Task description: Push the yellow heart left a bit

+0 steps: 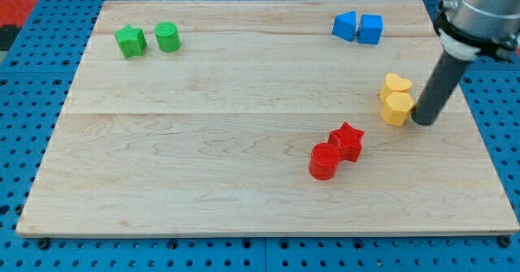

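The yellow heart point(396, 85) lies at the view's right on the wooden board point(203, 142), touching a yellow hexagonal block point(397, 109) just below it. My tip point(423, 122) stands on the board right beside the yellow hexagonal block, on its right side and slightly lower, and below-right of the heart. The dark rod rises from the tip toward the view's top right.
A red star point(348, 140) and a red cylinder point(325, 161) touch each other left of and below the yellow pair. A blue triangular block point(345, 26) and a blue cube point(370, 29) sit at the top right. A green star point(130, 41) and a green cylinder point(167, 37) sit at the top left.
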Robot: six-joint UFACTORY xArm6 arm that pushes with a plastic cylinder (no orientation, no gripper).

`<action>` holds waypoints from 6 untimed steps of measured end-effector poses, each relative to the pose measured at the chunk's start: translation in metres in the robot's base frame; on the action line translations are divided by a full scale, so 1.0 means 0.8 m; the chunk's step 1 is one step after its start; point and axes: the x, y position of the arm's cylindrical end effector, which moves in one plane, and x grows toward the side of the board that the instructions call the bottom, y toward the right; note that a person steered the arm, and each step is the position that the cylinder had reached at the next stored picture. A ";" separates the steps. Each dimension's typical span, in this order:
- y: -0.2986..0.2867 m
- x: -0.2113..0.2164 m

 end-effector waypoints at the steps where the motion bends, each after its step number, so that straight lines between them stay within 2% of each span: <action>1: -0.031 -0.026; 3: 0.013 -0.030; 4: 0.003 -0.033; 5: -0.001 -0.086; 6: -0.086 -0.082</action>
